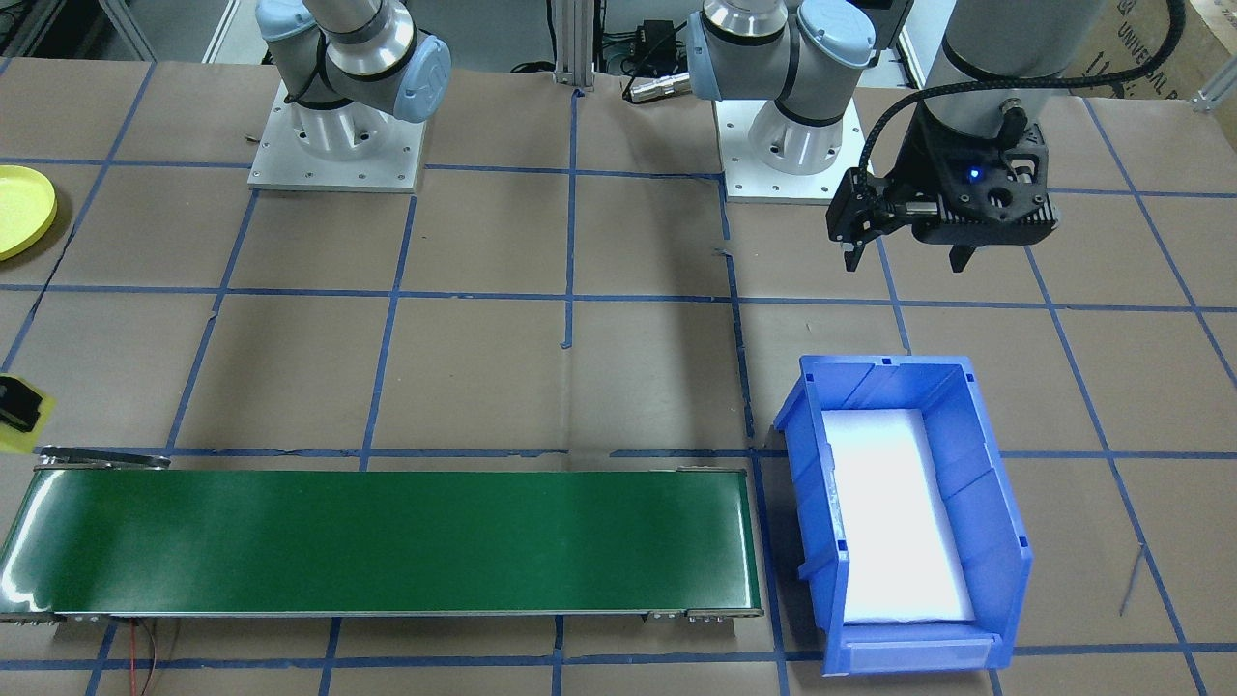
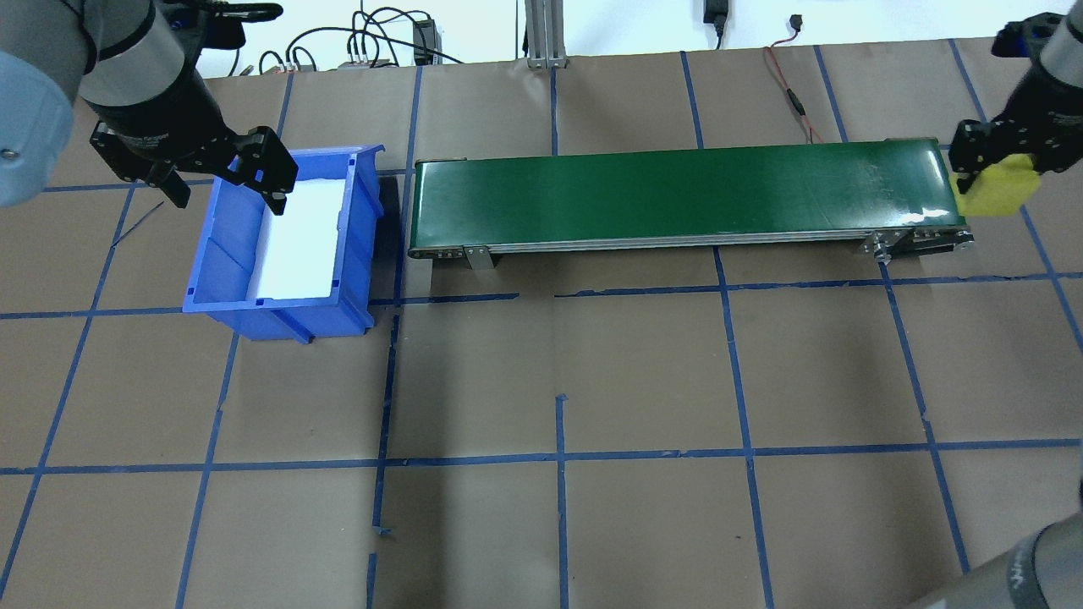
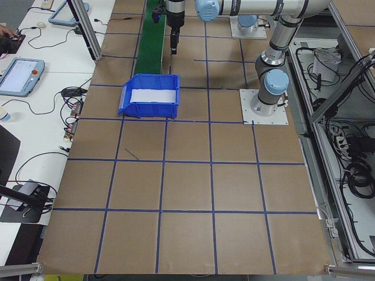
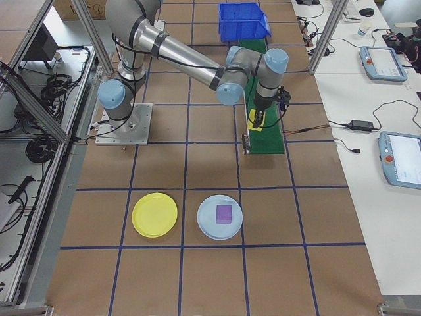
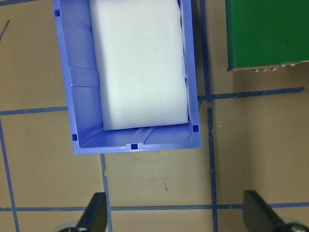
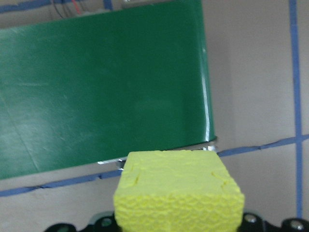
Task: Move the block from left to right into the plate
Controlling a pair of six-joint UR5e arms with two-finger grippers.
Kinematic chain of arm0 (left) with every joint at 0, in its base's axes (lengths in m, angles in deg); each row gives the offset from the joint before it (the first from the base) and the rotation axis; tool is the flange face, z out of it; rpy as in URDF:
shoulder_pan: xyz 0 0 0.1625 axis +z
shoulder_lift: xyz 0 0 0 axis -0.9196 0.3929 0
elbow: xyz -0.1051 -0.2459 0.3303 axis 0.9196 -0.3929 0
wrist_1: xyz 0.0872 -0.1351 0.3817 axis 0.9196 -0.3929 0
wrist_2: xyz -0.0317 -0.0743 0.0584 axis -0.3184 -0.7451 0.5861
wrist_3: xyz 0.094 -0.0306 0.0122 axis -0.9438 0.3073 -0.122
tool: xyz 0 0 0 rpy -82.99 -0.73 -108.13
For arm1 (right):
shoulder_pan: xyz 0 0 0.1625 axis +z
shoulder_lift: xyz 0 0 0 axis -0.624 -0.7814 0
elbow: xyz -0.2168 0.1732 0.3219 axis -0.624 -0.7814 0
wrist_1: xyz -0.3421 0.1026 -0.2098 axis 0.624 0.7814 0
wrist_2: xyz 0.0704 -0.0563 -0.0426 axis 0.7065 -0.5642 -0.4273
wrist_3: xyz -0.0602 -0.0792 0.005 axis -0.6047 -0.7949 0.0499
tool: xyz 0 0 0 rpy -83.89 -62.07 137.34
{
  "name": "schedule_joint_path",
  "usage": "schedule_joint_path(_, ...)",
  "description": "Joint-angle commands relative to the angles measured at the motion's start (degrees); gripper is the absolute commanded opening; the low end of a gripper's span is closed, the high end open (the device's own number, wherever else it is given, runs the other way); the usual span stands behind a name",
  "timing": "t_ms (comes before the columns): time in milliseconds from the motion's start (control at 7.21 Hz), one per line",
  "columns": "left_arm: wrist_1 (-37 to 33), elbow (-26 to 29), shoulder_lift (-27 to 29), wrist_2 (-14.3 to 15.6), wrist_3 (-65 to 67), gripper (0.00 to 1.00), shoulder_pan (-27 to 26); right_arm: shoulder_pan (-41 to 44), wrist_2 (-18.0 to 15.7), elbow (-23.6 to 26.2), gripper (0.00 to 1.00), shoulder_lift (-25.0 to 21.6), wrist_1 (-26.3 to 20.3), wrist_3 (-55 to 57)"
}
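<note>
Right wrist view, bottom centre: yellow foam block point(image 6: 178, 191) fills the foreground, pinched in the right claw point(image 2: 992, 173), lifted off the end of the green conveyor belt point(image 6: 101, 92) behind it.

Exterior right view, lower left of frame: yellow plate point(image 4: 154, 214) on the table point(image 4: 197, 283), just beside a pale blue plate point(image 4: 220, 216) carrying a purple block point(image 4: 224, 213). Yellow plate sits well apart from the claw.

Overhead, upper left: left claw point(image 2: 224, 182) spread wide, holding nothing, over the rim of the blue bin point(image 2: 279, 321).

Risks, as judged: long carry to the plate, and soft foam could slip or twist in the grip. The two plates are neighbours, so a slightly off release may land the block in the blue one.
</note>
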Motion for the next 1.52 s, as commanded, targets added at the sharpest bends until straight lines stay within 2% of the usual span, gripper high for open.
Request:
schedule_joint_path(0, 0.0, 0.0, -0.2, 0.1, -0.2, 1.00, -0.1, -16.4, -0.3, 8.4, 0.17, -4.4, 0.3, -16.2)
schedule_joint_path(139, 0.0, 0.0, -0.2, 0.0, -0.8, 1.00, -0.1, -25.0, -0.2, 12.3, 0.17, -5.9, 1.5, -24.3)
schedule_joint_path(554, -0.1, 0.0, -0.2, 0.1, -0.9, 1.00, 0.0, -44.9, 0.7, 17.3, 0.22, -5.2, 9.1, -44.3)
schedule_joint_path(693, -0.1, 0.0, -0.2, 0.1, -0.9, 1.00, 0.0, -48.9, 2.9, 20.9, 0.25, -4.4, 16.2, -50.0)
schedule_joint_path(832, -0.1, 0.0, -0.2, 0.1, -0.9, 1.00, 0.0, -50.1, 3.0, 23.0, 0.29, -1.9, 19.8, -51.4)
schedule_joint_path(970, -0.1, 0.0, -0.2, 0.0, -0.9, 1.00, 0.0, -50.1, 2.2, 23.0, 0.39, -0.9, 20.1, -51.4)
schedule_joint_path(1109, -0.1, -0.1, -0.2, -0.1, -1.5, 1.00, 0.1, -50.1, 2.9, 22.5, 0.78, -0.9, 20.2, -51.4)
schedule_joint_path(1248, 0.0, -0.1, -0.1, -0.2, -1.8, 1.00, 0.1, -50.1, 2.2, 22.3, 1.00, -1.1, 20.0, -51.3)
schedule_joint_path(1386, 0.0, -0.1, -0.1, -0.2, -1.8, 1.00, 0.4, -50.1, 2.2, 22.2, 1.00, -1.1, 19.8, -51.4)
